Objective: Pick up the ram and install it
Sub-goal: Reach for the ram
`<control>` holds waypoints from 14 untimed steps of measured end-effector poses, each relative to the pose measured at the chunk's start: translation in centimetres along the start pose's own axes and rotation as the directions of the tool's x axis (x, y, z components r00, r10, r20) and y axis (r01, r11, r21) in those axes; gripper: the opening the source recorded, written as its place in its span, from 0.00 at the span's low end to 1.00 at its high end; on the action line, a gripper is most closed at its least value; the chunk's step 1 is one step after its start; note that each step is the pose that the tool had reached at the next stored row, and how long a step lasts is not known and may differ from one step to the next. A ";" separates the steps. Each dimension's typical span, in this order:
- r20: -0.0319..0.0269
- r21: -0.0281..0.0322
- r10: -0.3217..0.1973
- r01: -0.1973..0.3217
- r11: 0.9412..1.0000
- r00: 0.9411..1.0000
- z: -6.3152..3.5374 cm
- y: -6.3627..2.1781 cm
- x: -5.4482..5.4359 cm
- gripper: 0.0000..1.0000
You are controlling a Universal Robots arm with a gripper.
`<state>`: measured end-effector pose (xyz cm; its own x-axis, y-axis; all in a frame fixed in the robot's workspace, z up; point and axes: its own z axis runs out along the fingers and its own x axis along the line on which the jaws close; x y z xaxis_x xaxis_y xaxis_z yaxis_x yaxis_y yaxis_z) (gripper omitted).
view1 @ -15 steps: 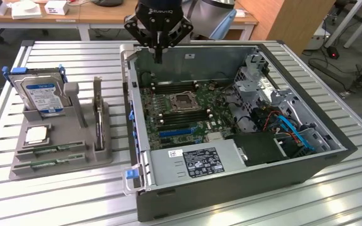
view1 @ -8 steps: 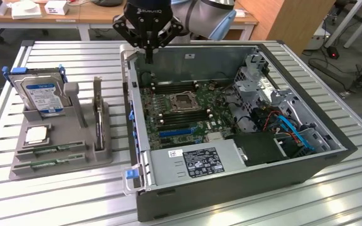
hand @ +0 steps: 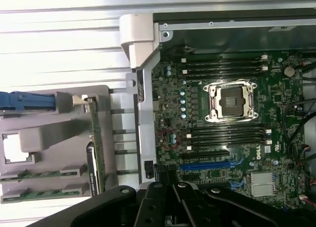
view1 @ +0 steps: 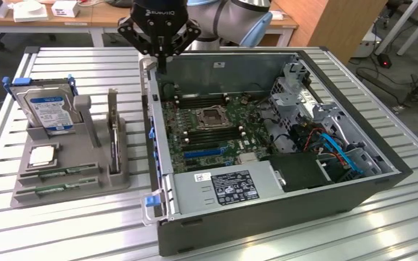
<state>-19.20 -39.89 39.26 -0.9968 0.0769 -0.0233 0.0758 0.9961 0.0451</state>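
Item: black end effector (view1: 161,65), closed, nothing gripped, above the left wall of the open grey computer case (view1: 267,220). Item: two thin green ram sticks (view1: 58,174), flat in the grey holder (view1: 78,187), near end of the slatted metal desk (view1: 49,234), exterior view's left.

Shiny ribbed metal table (view1: 63,234), matt grey plastic holder (view1: 85,111), green circuit-board ram (view1: 58,188).

green ram sticks (view1: 63,172) in gray holder (view1: 85,109)
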 end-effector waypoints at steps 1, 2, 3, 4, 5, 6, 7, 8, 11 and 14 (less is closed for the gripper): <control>0.000 0.000 0.000 0.000 1.000 1.000 0.00 -0.02 0.3 0.09; 0.000 0.000 0.001 -0.001 1.000 1.000 0.00 -0.04 0.6 0.09; 0.000 0.000 0.002 -0.002 1.000 1.000 0.00 -0.06 0.8 0.09; 0.000 0.000 0.002 -0.002 1.000 1.000 0.00 -0.08 1.1 0.09; 0.000 0.000 0.002 -0.002 1.000 1.000 0.00 -0.11 1.4 0.09; 0.000 0.000 0.003 -0.003 1.000 1.000 0.00 -0.13 1.7 0.09; 0.000 0.000 0.003 -0.003 1.000 1.000 0.00 -0.15 2.0 0.09; 0.000 0.000 0.004 -0.004 1.000 1.000 0.00 -0.18 2.3 0.09; 0.000 0.000 0.004 -0.004 1.000 1.000 0.00 -0.24 3.2 0.09; 0.000 0.000 0.005 -0.005 1.000 1.000 0.01 -0.31 4.0 0.09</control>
<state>-23.25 -39.89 39.15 -0.9964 0.0821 -0.0234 0.0810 0.9957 0.0452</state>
